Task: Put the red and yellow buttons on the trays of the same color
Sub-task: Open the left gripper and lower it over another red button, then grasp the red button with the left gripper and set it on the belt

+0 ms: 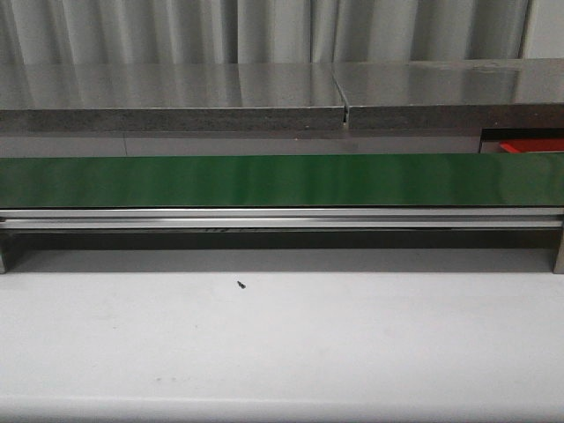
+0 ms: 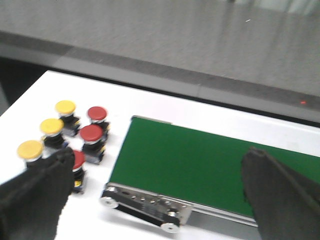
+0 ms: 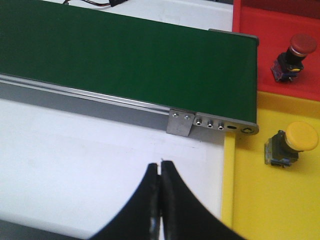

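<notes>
In the left wrist view the left gripper [image 2: 155, 190] is spread wide and holds nothing; the waiting buttons sit at the left of that frame, three yellow buttons [image 2: 51, 127] and three red buttons [image 2: 91, 133] in two rows on the white table [image 2: 165, 107], just beside the end of the green conveyor belt [image 2: 200, 165], so the left arm is clearly the nearer one. The nearest red button lies partly behind the left finger [image 2: 35, 195]. In the right wrist view the right gripper [image 3: 160, 167] is clenched on nothing over bare table; at the right of that frame a red button sits on the red tray [image 3: 250, 60] and a yellow one on the yellow tray [image 3: 250, 200]; the belt is empty, with open room around it.
</notes>
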`<state>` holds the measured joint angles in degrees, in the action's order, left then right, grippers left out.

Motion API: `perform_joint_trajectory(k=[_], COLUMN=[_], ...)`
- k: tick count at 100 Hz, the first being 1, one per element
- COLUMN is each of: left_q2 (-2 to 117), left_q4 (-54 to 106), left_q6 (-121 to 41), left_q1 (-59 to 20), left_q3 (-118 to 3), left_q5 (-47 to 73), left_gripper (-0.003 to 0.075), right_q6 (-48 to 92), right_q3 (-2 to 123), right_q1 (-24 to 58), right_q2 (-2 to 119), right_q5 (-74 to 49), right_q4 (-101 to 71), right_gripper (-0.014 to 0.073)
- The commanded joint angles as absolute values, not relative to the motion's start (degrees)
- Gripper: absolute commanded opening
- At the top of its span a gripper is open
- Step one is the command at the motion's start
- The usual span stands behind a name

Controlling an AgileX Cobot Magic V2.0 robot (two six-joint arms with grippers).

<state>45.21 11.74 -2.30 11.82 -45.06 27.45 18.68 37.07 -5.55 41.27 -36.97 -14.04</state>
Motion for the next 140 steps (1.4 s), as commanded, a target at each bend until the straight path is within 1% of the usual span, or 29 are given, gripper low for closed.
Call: perform_joint_trajectory(k=[1, 10, 17, 40, 68, 92, 140], left_q2=[51.9, 59.2, 64.5, 79.2, 92.5, 99.2, 105.9], left_q4=[13.3, 15.0, 15.2, 14.7, 14.5, 14.5, 14.3], left_q6=[-1.4, -1.4, -1.4, -2.0, -2.0, -2.0, -2.0], left_q1=[17.1, 21.1, 22.6, 23.1, 23.1, 23.1, 23.1], left_q3=[-52.6, -57.8, -61.2, -68.8, -74.6, -75.3, -77.9], left_q5=[29.8, 32.5, 34.2, 36.0, 37.8, 38.1, 35.5], left_gripper=[0.064, 0.064, 0.064, 0.064, 0.064, 0.064, 0.064], right_q6=[19.3, 19.3, 19.3, 19.3, 19.3, 19.3, 19.3], right_q3=[38.5, 38.5, 38.5, 38.5, 38.5, 38.5, 38.5], right_q1=[-5.6, -5.6, -5.6, -5.6, -5.6, -5.6, -5.6], right_q2=[41.1, 41.1, 41.1, 41.1, 41.1, 41.1, 41.1], right_q5=[-34.0, -34.0, -34.0, -34.0, -34.0, -34.0, -34.0], right_q4=[-14.6, -14.6, -14.6, -14.6, -14.6, -14.6, -14.6], right_gripper=[-0.0069, -0.0069, -0.0069, -0.0069, -0.0069, -0.0069, -0.0069])
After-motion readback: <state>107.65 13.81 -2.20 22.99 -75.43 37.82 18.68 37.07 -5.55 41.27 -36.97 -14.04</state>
